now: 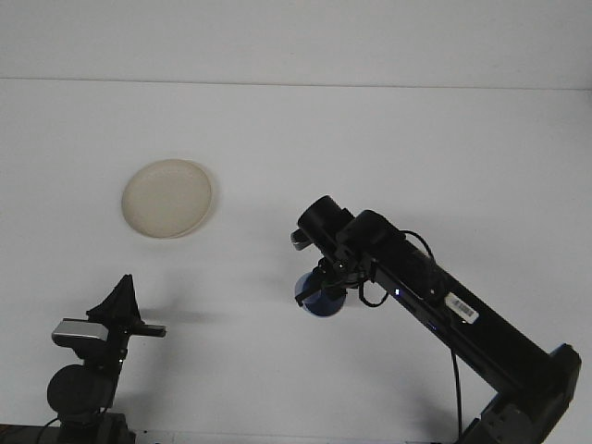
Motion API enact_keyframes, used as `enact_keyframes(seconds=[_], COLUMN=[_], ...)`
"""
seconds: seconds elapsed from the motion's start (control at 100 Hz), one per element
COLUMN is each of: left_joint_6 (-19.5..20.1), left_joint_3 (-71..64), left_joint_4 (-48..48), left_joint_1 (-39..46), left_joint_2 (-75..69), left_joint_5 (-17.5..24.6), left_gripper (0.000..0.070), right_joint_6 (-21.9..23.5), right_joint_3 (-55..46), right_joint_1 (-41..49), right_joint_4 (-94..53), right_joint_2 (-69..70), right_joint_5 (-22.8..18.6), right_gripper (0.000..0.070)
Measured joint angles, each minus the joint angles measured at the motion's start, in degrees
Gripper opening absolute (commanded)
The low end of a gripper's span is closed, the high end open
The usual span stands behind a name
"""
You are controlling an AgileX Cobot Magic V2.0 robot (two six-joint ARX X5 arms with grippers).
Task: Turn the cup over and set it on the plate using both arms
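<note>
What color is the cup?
Blue. The cup shows in the front view, under the right end effector.

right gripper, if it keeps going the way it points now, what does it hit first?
The right gripper points down with the blue cup in it, so the cup would probably meet the bare table first. Height above the table is unclear from this view.
</note>
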Motion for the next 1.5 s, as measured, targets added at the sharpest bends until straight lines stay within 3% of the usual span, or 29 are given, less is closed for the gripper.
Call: enact_keyframes(seconds=[0.57, 1.33, 1.4, 1.5], left_joint_6=[0.0, 0.0, 0.0, 0.0], left_joint_3=[0.0, 0.0, 0.0, 0.0], left_joint_4=[0.0, 0.0, 0.0, 0.0], left_joint_1=[0.0, 0.0, 0.0, 0.0], left_joint_2=[0.0, 0.0, 0.0, 0.0], left_joint_5=[0.0, 0.0, 0.0, 0.0], left_gripper=[0.0011, 0.0011, 0.0011, 0.0011], right_joint_6=[-3.4, -4.6, -4.8, -4.9], right_joint_3=[0.1, 0.1, 0.1, 0.1], right_joint_1=[1.0, 0.9, 1.0, 1.0], right_joint_4=[-0.7, -0.3, -0.1, 0.9], right_joint_2=[7.3, 8.6, 8.6, 8.7], right_joint_5=[-1.5, -1.7, -1.8, -1.9], right_gripper=[0.0003, 0.0006, 0.0036, 0.0152])
